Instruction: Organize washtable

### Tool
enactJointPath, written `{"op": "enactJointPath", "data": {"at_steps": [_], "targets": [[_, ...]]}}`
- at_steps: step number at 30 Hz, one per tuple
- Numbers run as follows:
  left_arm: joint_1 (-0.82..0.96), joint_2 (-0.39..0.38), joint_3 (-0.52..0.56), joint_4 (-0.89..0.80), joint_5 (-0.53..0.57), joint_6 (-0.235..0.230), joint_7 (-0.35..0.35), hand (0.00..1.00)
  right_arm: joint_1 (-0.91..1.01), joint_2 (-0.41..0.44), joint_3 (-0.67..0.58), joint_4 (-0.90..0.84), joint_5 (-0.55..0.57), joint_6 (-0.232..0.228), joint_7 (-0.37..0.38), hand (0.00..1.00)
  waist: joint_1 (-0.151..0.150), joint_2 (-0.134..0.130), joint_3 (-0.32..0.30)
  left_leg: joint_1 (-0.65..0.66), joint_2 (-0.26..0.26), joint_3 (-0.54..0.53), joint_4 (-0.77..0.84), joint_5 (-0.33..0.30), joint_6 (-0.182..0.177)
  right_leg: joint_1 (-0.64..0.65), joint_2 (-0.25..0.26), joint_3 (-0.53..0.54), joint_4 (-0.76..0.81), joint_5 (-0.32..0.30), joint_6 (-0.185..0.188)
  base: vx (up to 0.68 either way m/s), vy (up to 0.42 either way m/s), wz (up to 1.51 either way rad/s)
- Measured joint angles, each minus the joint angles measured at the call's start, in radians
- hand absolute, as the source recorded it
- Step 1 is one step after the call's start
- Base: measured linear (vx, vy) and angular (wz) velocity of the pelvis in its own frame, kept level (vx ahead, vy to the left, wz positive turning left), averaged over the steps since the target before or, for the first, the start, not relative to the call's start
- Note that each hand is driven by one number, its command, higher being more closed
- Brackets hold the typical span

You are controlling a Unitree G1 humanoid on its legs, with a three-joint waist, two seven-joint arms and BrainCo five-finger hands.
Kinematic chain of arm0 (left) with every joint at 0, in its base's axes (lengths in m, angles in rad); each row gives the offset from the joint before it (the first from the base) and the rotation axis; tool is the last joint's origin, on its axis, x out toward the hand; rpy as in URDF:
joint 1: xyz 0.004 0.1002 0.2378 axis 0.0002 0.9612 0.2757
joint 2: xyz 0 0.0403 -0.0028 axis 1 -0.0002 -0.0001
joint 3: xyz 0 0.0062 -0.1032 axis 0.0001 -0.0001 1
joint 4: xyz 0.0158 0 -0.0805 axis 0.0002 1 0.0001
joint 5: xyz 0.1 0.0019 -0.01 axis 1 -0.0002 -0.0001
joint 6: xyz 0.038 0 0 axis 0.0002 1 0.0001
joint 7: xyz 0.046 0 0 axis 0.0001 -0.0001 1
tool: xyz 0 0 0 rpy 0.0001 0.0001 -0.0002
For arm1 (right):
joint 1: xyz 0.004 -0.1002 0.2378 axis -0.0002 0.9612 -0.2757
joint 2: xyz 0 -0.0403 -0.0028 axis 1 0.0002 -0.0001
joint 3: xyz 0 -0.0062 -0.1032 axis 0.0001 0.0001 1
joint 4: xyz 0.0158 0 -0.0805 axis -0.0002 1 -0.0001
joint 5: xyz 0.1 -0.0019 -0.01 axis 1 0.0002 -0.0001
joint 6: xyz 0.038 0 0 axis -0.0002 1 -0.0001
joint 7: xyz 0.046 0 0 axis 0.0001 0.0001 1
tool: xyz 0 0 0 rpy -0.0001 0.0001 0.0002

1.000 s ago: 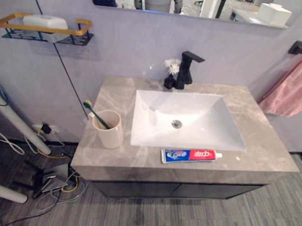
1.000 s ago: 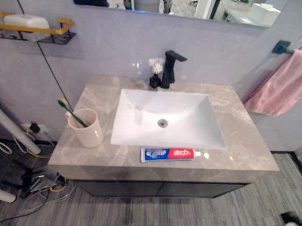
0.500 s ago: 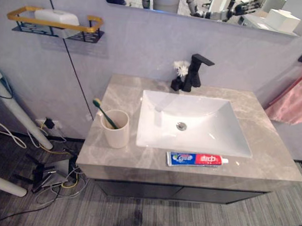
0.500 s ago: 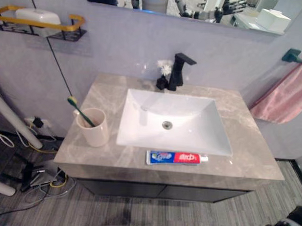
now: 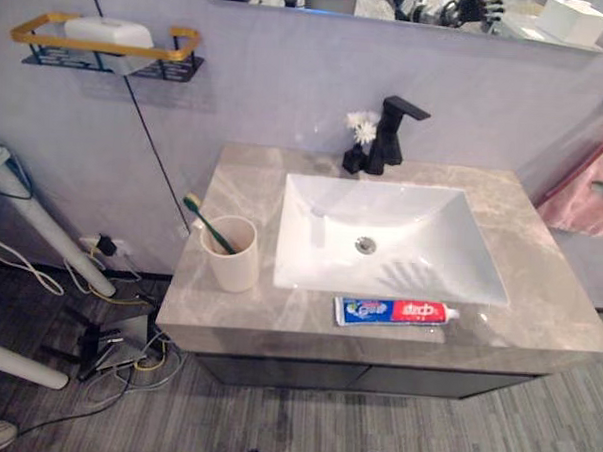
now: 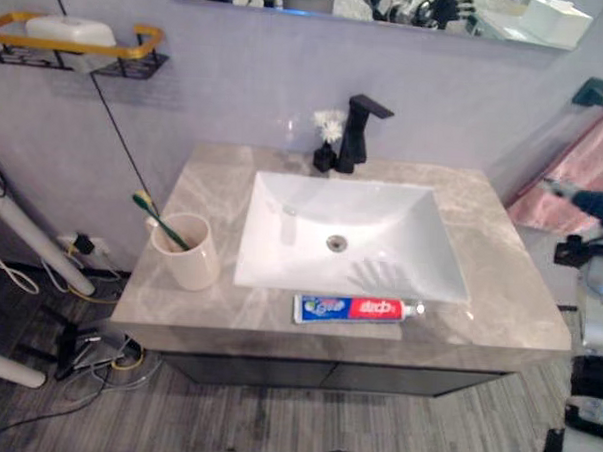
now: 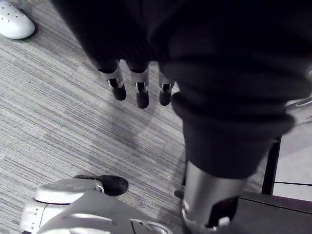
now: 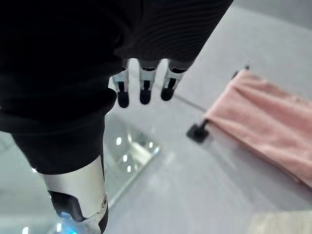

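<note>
A grey marble washtable (image 5: pixel 537 326) holds a white sink (image 5: pixel 321 247). A blue and red toothpaste tube (image 5: pixel 395 311) lies flat on the front edge, just before the sink. At the sink's left stands a cream cup (image 5: pixel 231 268) with a green toothbrush (image 5: pixel 204 222) leaning in it. A black faucet (image 5: pixel 392 135) and a small black vase of white flowers (image 5: pixel 357 138) stand behind the sink. My right hand (image 6: pixel 593 202) is raised at the far right, by the towel, with fingers (image 8: pixel 145 87) straight and nothing in them. My left hand (image 7: pixel 139 87) hangs low over the floor, fingers straight and bare.
A gold-rimmed wall shelf (image 5: pixel 99 52) with a white soap bar hangs at the upper left. A pink towel (image 6: pixel 569 183) hangs on a black bar at the right. Cables and white poles (image 5: pixel 40 265) crowd the floor at the left. A person's white shoe (image 7: pixel 14 19) is nearby.
The camera has shifted slightly. My right arm has risen into view at the right edge beside the towel. Nothing on the washtable has moved.
</note>
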Motion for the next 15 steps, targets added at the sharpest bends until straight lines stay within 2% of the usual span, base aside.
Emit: {"op": "enactJointPath", "data": {"at_steps": [2, 5, 9, 11, 15], "targets": [[0.001, 0.004, -0.014, -0.002, 0.0, -0.007, -0.017, 0.0, -0.006, -0.074, 0.096, -0.022, -0.007, -0.007, 0.073, 0.0, 0.0, 0.0, 0.01, -0.006, -0.003, 0.001, 0.0, 0.004, 0.003, -0.001, 0.0, 0.0, -0.012, 0.005, 0.008, 0.0, 0.0, 0.0], [0.01, 0.007, -0.024, -0.016, 0.0, -0.014, -0.025, 0.0, -0.006, -0.101, 0.144, -0.069, -0.018, -0.029, 0.13, 0.0, -0.003, -0.012, 0.03, -0.007, -0.003, 0.002, 0.0, 0.007, 0.003, -0.003, 0.0, 0.0, -0.014, 0.007, 0.011, -0.01, -0.003, -0.01], [0.012, 0.02, -0.055, -0.02, -0.001, -0.022, -0.035, 0.0, -0.006, -0.147, 0.217, -0.128, -0.037, -0.051, 0.181, 0.0, 0.001, -0.019, 0.038, -0.01, -0.002, 0.014, 0.0, 0.007, 0.003, -0.006, 0.004, 0.011, -0.028, 0.02, 0.007, -0.01, -0.001, -0.08], [0.006, 0.025, -0.057, -0.024, -0.001, -0.023, -0.039, 0.0, -0.006, -0.181, 0.247, -0.162, -0.038, -0.069, 0.208, 0.0, 0.014, -0.018, 0.04, -0.016, -0.001, 0.025, 0.0, 0.007, 0.004, -0.021, 0.007, 0.029, -0.029, 0.029, -0.001, 0.01, 0.008, -0.18], [-0.009, 0.049, -0.081, -0.027, -0.001, -0.023, -0.042, 0.0, -0.006, -0.224, 0.279, -0.187, -0.038, -0.077, 0.238, 0.0, 0.02, -0.035, 0.048, -0.016, 0.002, 0.033, 0.002, 0.006, 0.004, -0.026, 0.011, 0.038, -0.029, 0.033, -0.006, 0.0, -0.007, -0.07]]}}
